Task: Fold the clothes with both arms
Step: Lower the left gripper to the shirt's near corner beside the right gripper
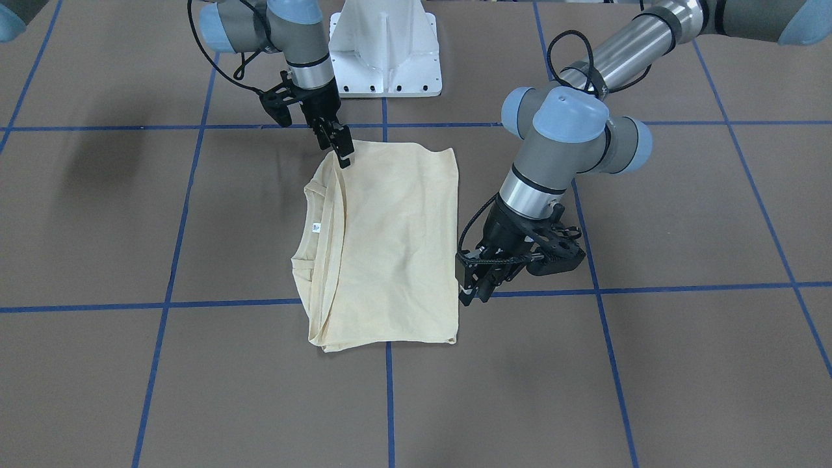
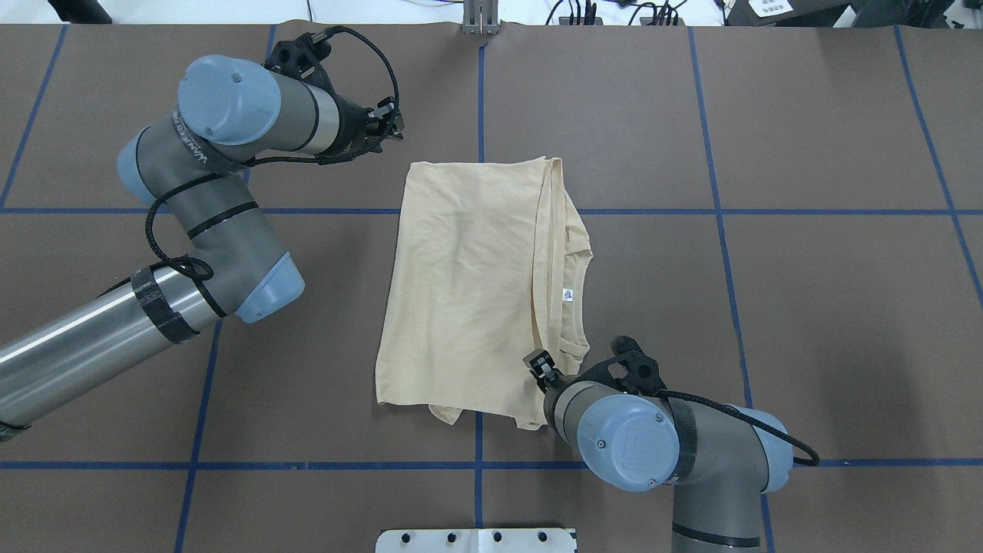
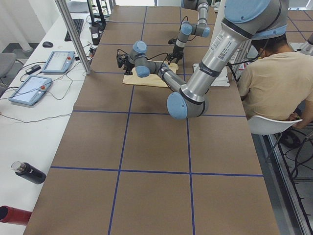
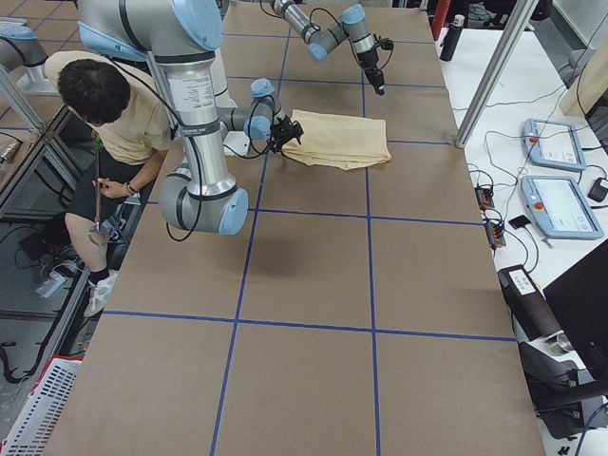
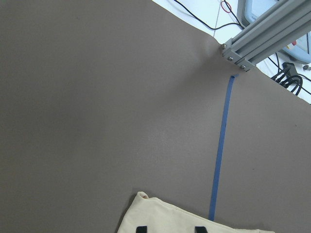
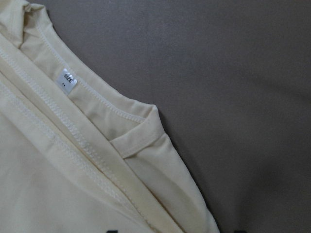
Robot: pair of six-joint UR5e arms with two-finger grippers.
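Note:
The clothes are one pale cream-yellow shirt (image 1: 390, 247) (image 2: 468, 284), folded into a rough rectangle with its plain side up. Its ribbed neckline and small white tag (image 2: 568, 293) (image 6: 66, 80) lie on the side toward my right arm. My left gripper (image 1: 469, 292) (image 2: 390, 127) hovers just off the shirt's far left corner (image 5: 170, 218), jaws apart with nothing between them. At the shirt's near right corner, my right gripper (image 1: 343, 156) (image 2: 537, 362) points down, close over the layered hem. Its jaws stand wide apart and grip no cloth.
The white pedestal base (image 1: 383, 52) stands behind the shirt on the brown table, which has a grid of blue tape lines (image 2: 480, 92). A seated person (image 3: 274, 83) is beside the table. Control tablets (image 3: 58, 61) and an aluminium post (image 5: 262, 34) line the far edge.

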